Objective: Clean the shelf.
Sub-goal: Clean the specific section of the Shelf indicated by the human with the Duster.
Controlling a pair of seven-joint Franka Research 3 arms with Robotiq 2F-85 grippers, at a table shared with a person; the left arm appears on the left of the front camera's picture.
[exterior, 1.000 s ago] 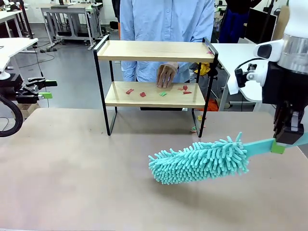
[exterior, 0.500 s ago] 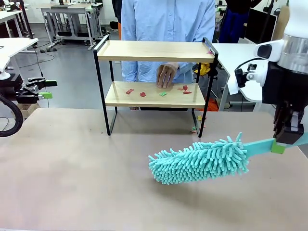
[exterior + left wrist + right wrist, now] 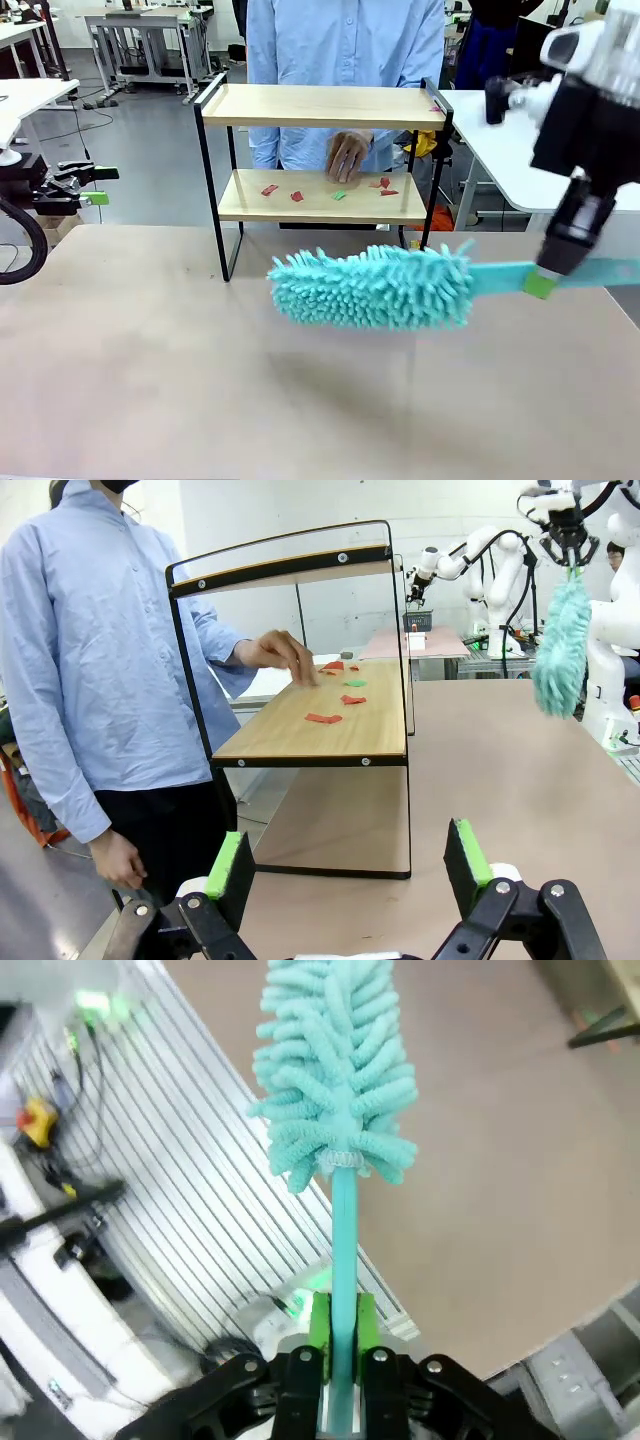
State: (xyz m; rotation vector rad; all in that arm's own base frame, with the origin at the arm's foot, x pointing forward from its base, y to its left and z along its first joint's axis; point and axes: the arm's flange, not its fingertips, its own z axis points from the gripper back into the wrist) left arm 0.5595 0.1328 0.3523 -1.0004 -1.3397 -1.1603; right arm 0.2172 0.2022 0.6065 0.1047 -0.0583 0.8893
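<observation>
The shelf (image 3: 320, 105) stands at the table's far side, two wooden boards in a black frame; the left wrist view shows the shelf (image 3: 330, 715) too. Several red and green scraps (image 3: 338, 194) lie on its lower board, where the person's hand (image 3: 346, 155) rests. My right gripper (image 3: 545, 283) is shut on the handle of a teal fluffy duster (image 3: 370, 288), held level above the table in front of the shelf. In the right wrist view the duster (image 3: 335, 1070) points away from my right gripper (image 3: 340, 1345). My left gripper (image 3: 92, 198) sits open at far left; its fingers (image 3: 462, 860) are spread with nothing between.
The person in a light blue shirt (image 3: 345, 45) stands behind the shelf. A white table (image 3: 500, 150) is at the right, beyond my right arm. The beige tabletop (image 3: 200, 370) lies open in front of the shelf.
My right arm has lifted and swung the duster up and to the left, from low over the table toward the shelf's front. The left gripper and the person's hand have not moved.
</observation>
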